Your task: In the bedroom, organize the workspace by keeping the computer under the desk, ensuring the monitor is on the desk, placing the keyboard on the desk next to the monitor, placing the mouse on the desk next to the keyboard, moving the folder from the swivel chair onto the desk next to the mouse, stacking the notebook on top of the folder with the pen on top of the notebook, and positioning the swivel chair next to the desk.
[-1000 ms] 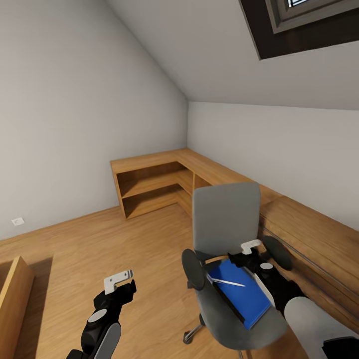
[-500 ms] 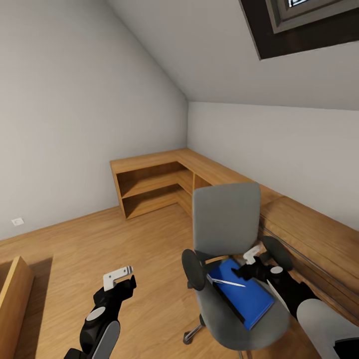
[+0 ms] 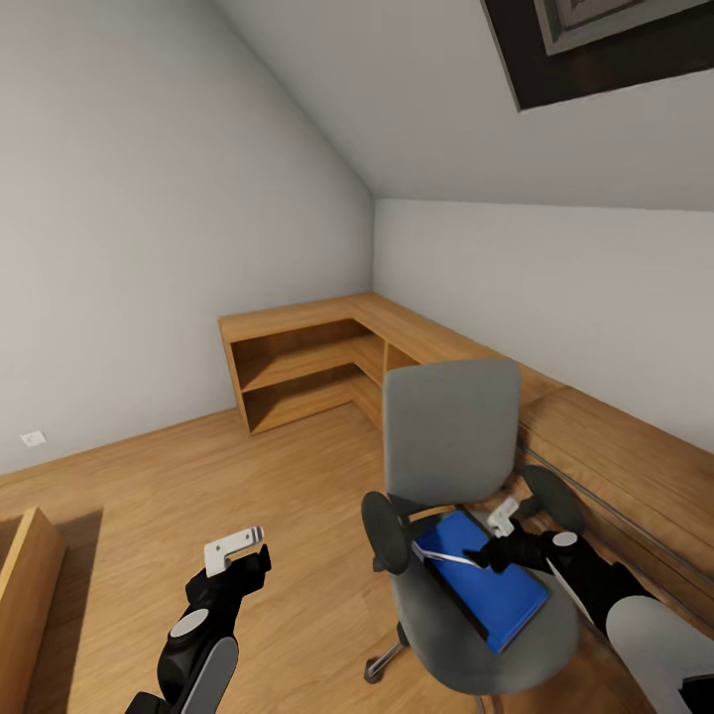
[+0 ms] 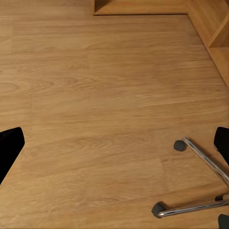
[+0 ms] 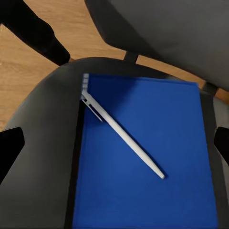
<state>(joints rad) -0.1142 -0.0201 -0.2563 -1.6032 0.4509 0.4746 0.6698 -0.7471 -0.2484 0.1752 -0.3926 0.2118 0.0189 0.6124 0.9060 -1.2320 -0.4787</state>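
The swivel chair (image 3: 451,436), grey with black armrests, stands on the wood floor with the bright blue folder (image 3: 491,580) flat on its seat. The white pen (image 3: 448,557) lies diagonally across the folder (image 5: 148,162). My right gripper (image 3: 486,550) hovers open just above the folder, its fingertips either side of the pen (image 5: 124,136) and touching nothing. A thin dark strip runs along one folder edge; I cannot tell what it is. My left gripper (image 3: 253,567) hangs open over bare floor beside the chair's chrome base (image 4: 202,164). The desk, monitor, keyboard, mouse, computer and notebook are out of view.
A light-wood L-shaped shelf unit (image 3: 297,362) fills the far corner and runs on as a low ledge (image 3: 615,466) along the right wall behind the chair. A wooden box edge (image 3: 25,585) sits at the left. Sloped ceiling with a skylight (image 3: 615,50) overhead.
My right gripper has dropped lower and shifted right over the folder, closer to the pen. The head view tilted slightly down. The left arm has barely moved.
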